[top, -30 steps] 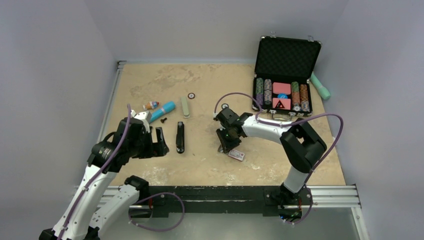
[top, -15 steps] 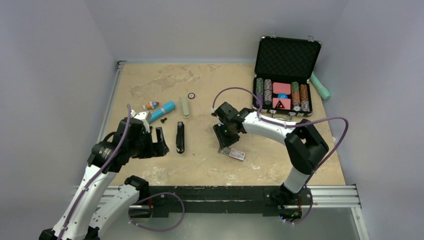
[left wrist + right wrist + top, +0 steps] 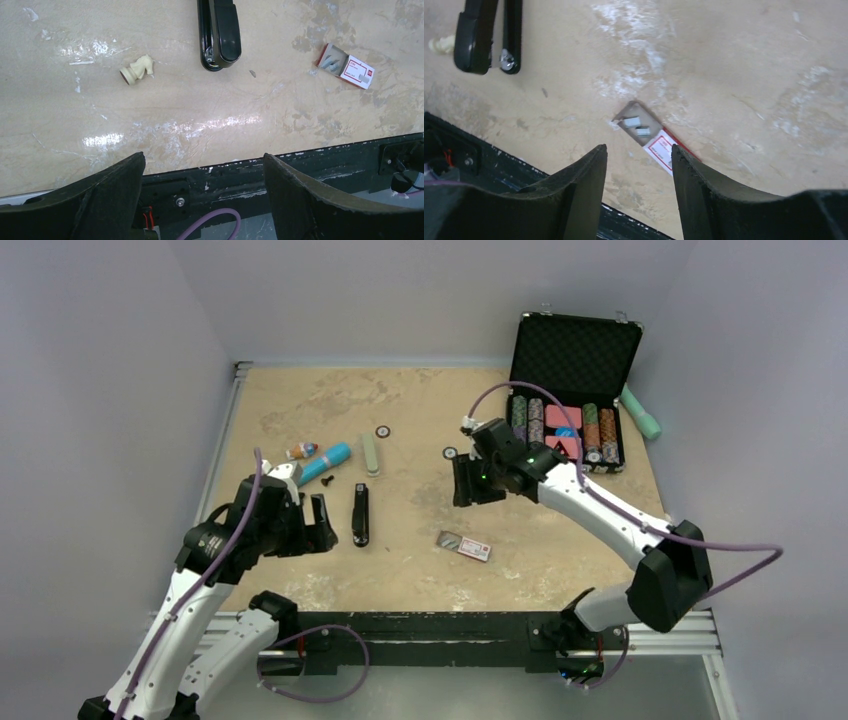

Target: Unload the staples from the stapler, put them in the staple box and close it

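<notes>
My left claw (image 3: 202,159) hangs spread wide above the near edge of the counter (image 3: 420,405), with nothing between its fingers. The black rail (image 3: 450,625) that borders that edge runs right beneath it.

The stapler (image 3: 360,515) lies on the counter just to the right of that claw, its length running from near to far. Neither claw touches it. A small cream fitting (image 3: 136,70) sits on its left, near but apart from it.

My right claw (image 3: 465,485) is raised over the middle of the counter, partly spread and holding nothing. Below it, nearer the rail, lies the staple box (image 3: 651,137). Its grey tray is slid partway out, with two short strips of staples showing.

Bare counter lies between the stapler and the box, and more stretches out towards the far wall. Beyond the stapler a blue tube (image 3: 335,455), a pale green stick (image 3: 371,453) and a little bottle (image 3: 301,451) sit clustered near the left edge. The open chip case (image 3: 575,360) fills the far right corner, well apart from both claws.
</notes>
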You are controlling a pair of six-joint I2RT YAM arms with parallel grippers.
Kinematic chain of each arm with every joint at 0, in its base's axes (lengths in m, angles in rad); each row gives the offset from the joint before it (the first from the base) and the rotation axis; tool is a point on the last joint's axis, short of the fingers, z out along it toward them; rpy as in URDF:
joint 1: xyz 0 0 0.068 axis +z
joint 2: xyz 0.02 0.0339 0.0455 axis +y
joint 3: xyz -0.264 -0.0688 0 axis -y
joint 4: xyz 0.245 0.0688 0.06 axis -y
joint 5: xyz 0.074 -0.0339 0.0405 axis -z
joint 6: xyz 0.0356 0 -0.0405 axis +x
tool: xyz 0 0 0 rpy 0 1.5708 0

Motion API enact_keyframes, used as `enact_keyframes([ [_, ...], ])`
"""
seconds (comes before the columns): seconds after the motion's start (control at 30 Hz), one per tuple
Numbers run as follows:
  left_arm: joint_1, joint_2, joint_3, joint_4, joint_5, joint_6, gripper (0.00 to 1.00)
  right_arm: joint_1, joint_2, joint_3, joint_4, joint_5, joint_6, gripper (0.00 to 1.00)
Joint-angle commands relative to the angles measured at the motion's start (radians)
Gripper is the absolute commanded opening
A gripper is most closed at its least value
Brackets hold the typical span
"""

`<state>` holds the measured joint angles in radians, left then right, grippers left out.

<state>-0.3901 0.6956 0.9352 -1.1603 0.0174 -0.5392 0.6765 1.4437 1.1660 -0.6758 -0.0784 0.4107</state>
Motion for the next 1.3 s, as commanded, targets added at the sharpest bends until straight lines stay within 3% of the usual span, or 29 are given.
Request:
enact_keyframes([
  [0.0,-0.007,0.019,0.002,0.017,-0.006,-0.006,0.9,-0.079,-0.084,-0.076,-0.004,0.076,0.074,0.55],
  [0.2,-0.007,0.048,-0.001,0.033,0.045,0.015,0.9,-0.093,-0.16,-0.148,-0.02,0.218,0.168,0.53],
  [0.33,-0.007,0.09,0.004,0.044,0.081,0.038,0.88,-0.098,-0.187,-0.192,-0.039,0.266,0.237,0.43],
  [0.67,-0.068,0.281,0.018,0.237,0.176,0.057,0.81,-0.098,-0.222,-0.315,-0.045,0.211,0.269,0.22],
  [0.93,-0.183,0.56,0.095,0.377,0.191,0.066,0.73,-0.098,-0.214,-0.428,-0.01,0.104,0.268,0.16],
  [1.03,-0.197,0.662,0.126,0.413,0.209,0.07,0.62,-0.098,-0.214,-0.446,0.004,0.085,0.281,0.12],
  [1.17,-0.219,0.792,0.184,0.432,0.228,0.085,0.44,-0.098,-0.193,-0.485,0.042,0.053,0.301,0.0],
  [1.27,-0.229,0.866,0.214,0.443,0.233,0.096,0.29,-0.098,-0.187,-0.502,0.07,0.038,0.321,0.0],
])
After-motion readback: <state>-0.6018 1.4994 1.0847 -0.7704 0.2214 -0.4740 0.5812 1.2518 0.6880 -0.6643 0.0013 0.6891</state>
